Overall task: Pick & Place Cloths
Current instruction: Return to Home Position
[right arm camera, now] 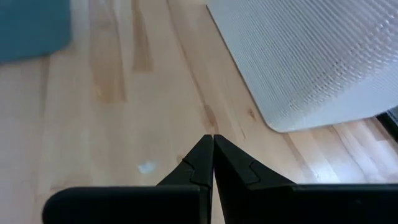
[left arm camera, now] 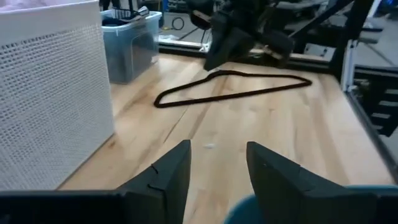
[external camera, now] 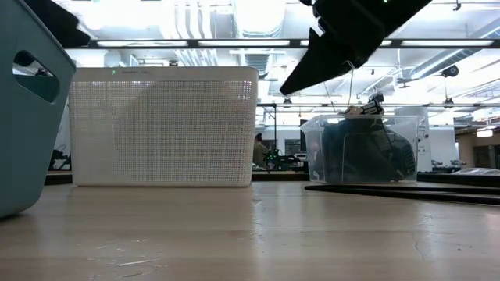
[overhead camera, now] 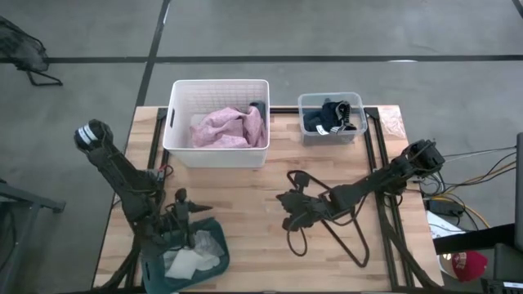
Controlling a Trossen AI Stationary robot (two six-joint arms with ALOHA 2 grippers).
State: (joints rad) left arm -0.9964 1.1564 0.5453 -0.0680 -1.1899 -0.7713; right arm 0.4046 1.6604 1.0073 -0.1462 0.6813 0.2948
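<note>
Here, at lower left of the overhead frame, the left gripper (left arm camera: 219, 144) above the rim of the blue bin (overhead camera: 214, 224), fingers spread apart and holding nothing. Inside that bin, white and pale grey cloths (overhead camera: 193, 260) in a loose heap. At centre right, the right gripper (right arm camera: 210, 138) over bare wood, fingertips pressed together on nothing, by the left end of the black wire hanger (left arm camera: 236, 94) lying flat on the table (overhead camera: 245, 204). At upper centre, a white mesh basket (overhead camera: 219, 82) with a crumpled pink garment (overhead camera: 230, 127) inside. To its right, near the table's top edge, a small clear tub (overhead camera: 303, 114) packed with dark navy garments (overhead camera: 331, 114). From table height, basket at left-centre of the frame, tub at right, blue bin's wall cropped at far left, one dark arm (external camera: 351, 35) reaching in from the top.
</note>
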